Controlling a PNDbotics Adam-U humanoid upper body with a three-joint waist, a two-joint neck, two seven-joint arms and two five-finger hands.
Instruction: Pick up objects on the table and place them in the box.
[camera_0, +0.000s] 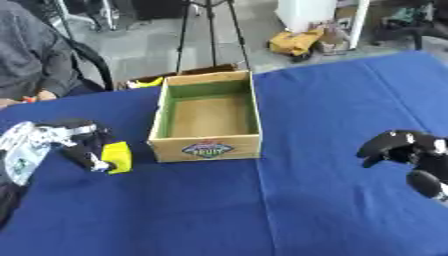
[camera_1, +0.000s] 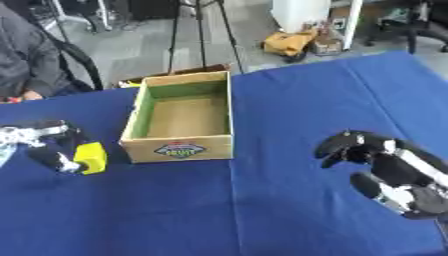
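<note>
Block: yellow block (camera_0: 117, 156) sits at nine o'clock of the box (camera_0: 208, 148), just beside its front corner.
Left hand: left hand (camera_0: 77, 142) has fingers curled onto the block, grasping it.
Right hand: right hand (camera_1: 376, 159) at four o'clock, open, holding nothing.
Risk: block could clip the near wall on the swing over and slip out.

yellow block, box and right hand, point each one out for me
yellow block (camera_0: 118, 156), left eye view, on its front face
box (camera_0: 208, 148), left eye view, on its labelled front wall
right hand (camera_1: 385, 162), right eye view, on the back of the hand
</note>
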